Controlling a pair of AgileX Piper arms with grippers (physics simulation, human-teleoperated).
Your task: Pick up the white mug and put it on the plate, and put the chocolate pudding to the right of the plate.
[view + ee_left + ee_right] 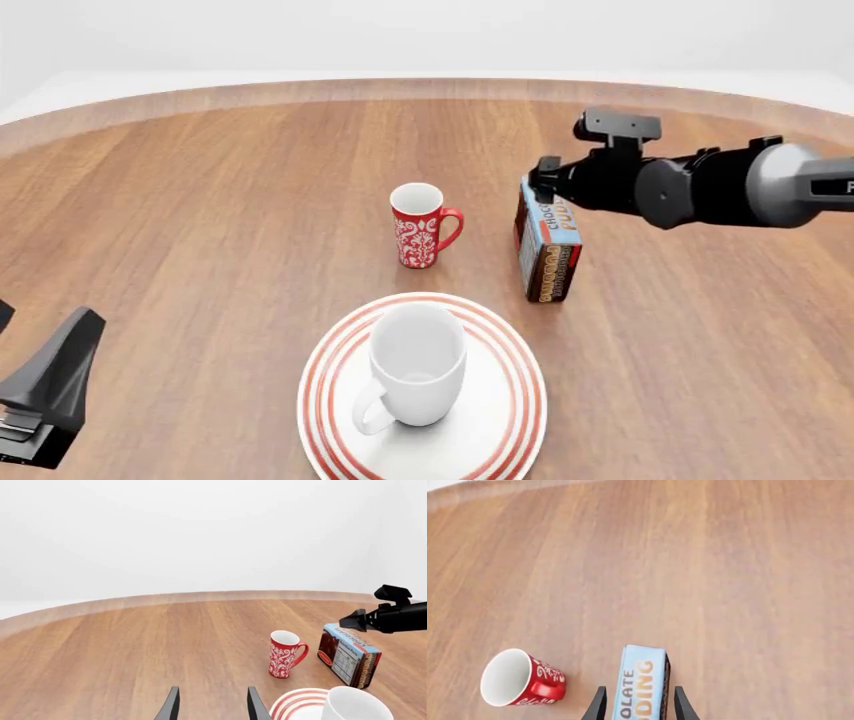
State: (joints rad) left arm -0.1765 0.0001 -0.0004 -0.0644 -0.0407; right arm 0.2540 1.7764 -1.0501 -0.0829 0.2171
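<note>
The chocolate pudding (642, 682) is seen directly below the open, empty right end effector (636, 705), its long axis running between the fingers.

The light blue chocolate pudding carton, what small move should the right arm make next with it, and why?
Probably lower a little and close the right end effector on the light blue chocolate pudding carton. Its fingers straddle the carton's top without clearly gripping it. The glossy white mug already stands on the red-ringed white plate, while the carton stands beyond the plate's right edge, not beside it.
</note>
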